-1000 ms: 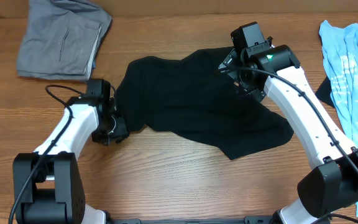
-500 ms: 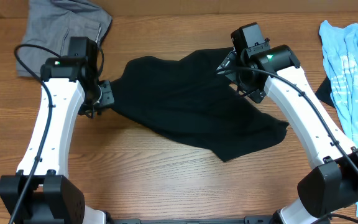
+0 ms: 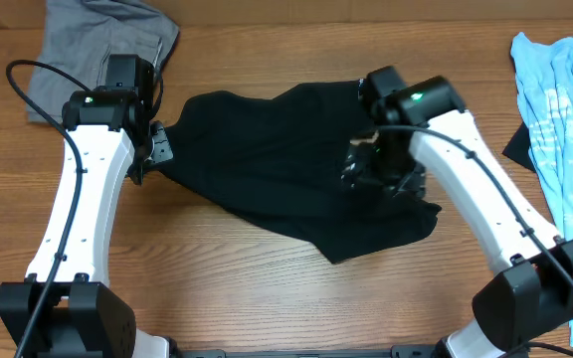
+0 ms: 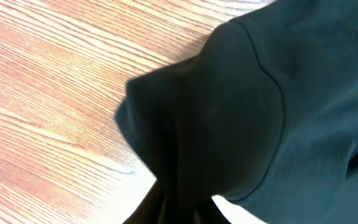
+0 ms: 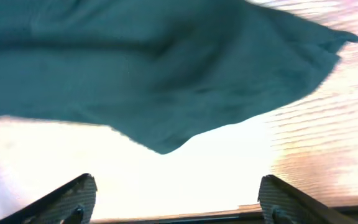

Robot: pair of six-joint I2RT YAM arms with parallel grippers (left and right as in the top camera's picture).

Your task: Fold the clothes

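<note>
**Left hand pinching the shirt's edge, right hand spread wide above it**

At the far left a folded grey garment [image 3: 97, 60] lies on the table [image 3: 267, 298], its top cut off by the picture's edge. Just in front of it, my left gripper [image 3: 155, 151] sits at the left edge of the black T-shirt [image 3: 267, 169]. From my left wrist the cloth [image 4: 229, 112] bunches down into a narrow neck at the bottom of the view. It covers my fingers almost wholly, and it looks clamped between them.

The shirt lies spread and rumpled across the middle of the table, with a corner trailing toward me. I can make out neither logo nor tag.

My right gripper [image 3: 371, 171] hangs over the shirt's right part. In the right wrist view its fingers [image 5: 73, 196] stand far apart with nothing between them. The picture there is blurred and washed out.

At the far right a light blue shirt [image 3: 565, 109] runs off the edge, and beside it is a dark scrap [image 3: 520, 144] I cannot identify.
</note>
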